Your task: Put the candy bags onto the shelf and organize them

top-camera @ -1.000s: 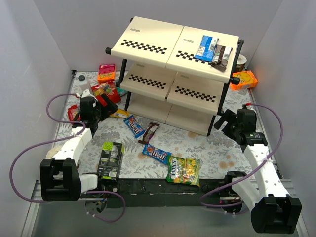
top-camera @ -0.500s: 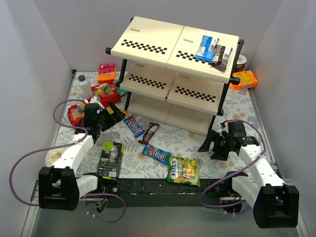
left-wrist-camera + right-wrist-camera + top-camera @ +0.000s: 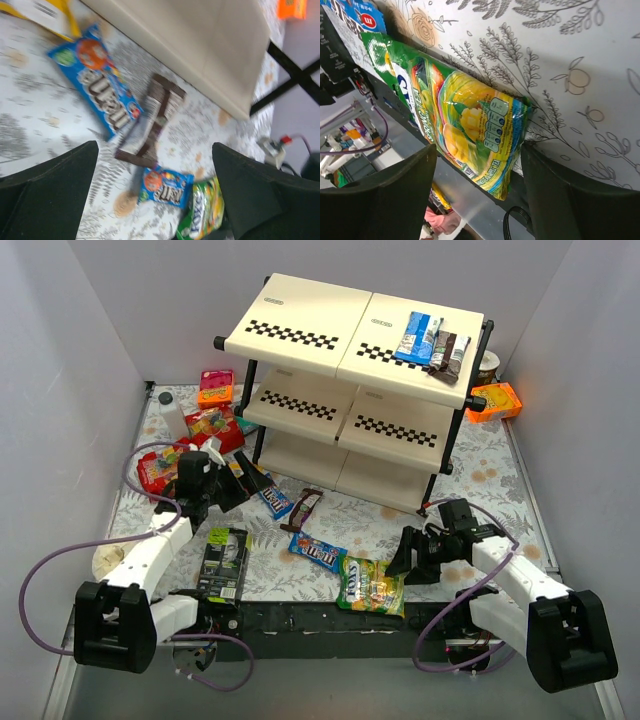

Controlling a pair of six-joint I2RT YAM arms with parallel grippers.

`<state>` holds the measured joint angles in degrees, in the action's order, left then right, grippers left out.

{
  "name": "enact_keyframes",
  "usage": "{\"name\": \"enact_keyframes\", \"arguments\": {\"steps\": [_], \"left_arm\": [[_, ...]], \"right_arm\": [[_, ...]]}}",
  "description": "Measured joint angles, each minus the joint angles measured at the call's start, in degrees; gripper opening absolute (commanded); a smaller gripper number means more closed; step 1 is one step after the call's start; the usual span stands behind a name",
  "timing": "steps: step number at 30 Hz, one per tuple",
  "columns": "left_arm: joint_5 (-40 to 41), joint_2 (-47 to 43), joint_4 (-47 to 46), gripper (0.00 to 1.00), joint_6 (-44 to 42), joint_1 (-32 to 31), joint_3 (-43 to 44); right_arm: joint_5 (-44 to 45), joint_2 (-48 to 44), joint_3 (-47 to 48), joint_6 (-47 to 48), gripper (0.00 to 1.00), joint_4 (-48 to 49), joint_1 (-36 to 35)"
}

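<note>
the left gripper (image 3: pixel 238 480), jaws spread wide, hangs left of centre over a blue m&m's bag (image 3: pixel 271 495) and a brown bar (image 3: pixel 303 508) on the worktop (image 3: pixel 480 480). the right gripper (image 3: pixel 408 558), jaws spread too, sits lower right at the edge of the fox's bag (image 3: pixel 372 585). more bags (image 3: pixel 432 340) lie upper right on the shelf (image 3: pixel 300 330).

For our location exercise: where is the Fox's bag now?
In the top view the Fox's bag lies at the table's near edge, between an M&M's bag and the right gripper.

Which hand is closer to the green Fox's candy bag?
Right. The right hand hovers open at the right end of the Fox's bag; the left hand is far to its left, near an M&M's bag.
</note>
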<state>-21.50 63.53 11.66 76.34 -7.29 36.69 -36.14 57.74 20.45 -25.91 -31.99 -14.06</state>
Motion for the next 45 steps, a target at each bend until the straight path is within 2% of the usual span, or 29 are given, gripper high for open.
{"name": "enact_keyframes", "arguments": {"steps": [3, 6, 8, 9, 10, 13, 23, 27, 34, 42, 45], "left_arm": [[-3.5, 0.0, 0.13, 0.98, -0.02, -3.45, 0.0], [-6.51, -0.02, 1.11, 0.97, 0.07, -7.93, 0.0], [-7.48, -0.48, 1.81, 0.96, 0.28, -11.32, -0.11], [-7.85, -1.07, 1.84, 0.95, 0.55, -13.22, -0.42], [-8.35, -1.86, 1.9, 0.95, 0.79, -14.99, -0.85], [-9.92, -3.32, 1.84, 0.93, 2.01, -19.5, -2.32], [-10.93, 0.5, 0.31, 0.9, 4.61, -30.49, -4.48], [-11.56, 7.23, -1.92, 0.82, 4.66, -33.46, -3.17], [-10.29, 22.36, -5.86, 0.78, 4.44, -40.85, 3.15], [-9.03, 28.79, -9.16, 0.73, 4.9, -41.99, 7.21], [-9.64, 30.67, -10.19, 0.65, 5.14, -42.27, 8.44]], "right_arm": [[1.01, 0.0, -0.09, -0.55, 0.54, 0.5, -1.03], [2.67, 0.04, -0.83, -1.36, 0.46, 0.57, -1.42], [3.23, 0.28, -1.18, -1.99, 0.35, 0.72, -1.51], [3.41, 0.55, -1.25, -2.19, 0.28, 0.85, -1.55], [3.82, 1.11, -1.38, -2.43, 0.14, 1.22, -1.62], [3.65, 2.73, -1.62, -4.2, 0.01, 2.43, -1.77], [6.69, 3.26, -0.81, -12.17, 0.01, 5.46, -1.88], [6.82, 5.57, -0.35, -13.33, 0.01, 8.41, -1.88], [4.42, 9.33, -0.28, -13.33, 0.01, 12.09, -1.86], [2.82, 10.99, -0.42, -12.68, 0.01, 14.08, -1.86], [2.71, 10.99, -0.52, -12.61, 0.01, 14.23, -1.84]]}}
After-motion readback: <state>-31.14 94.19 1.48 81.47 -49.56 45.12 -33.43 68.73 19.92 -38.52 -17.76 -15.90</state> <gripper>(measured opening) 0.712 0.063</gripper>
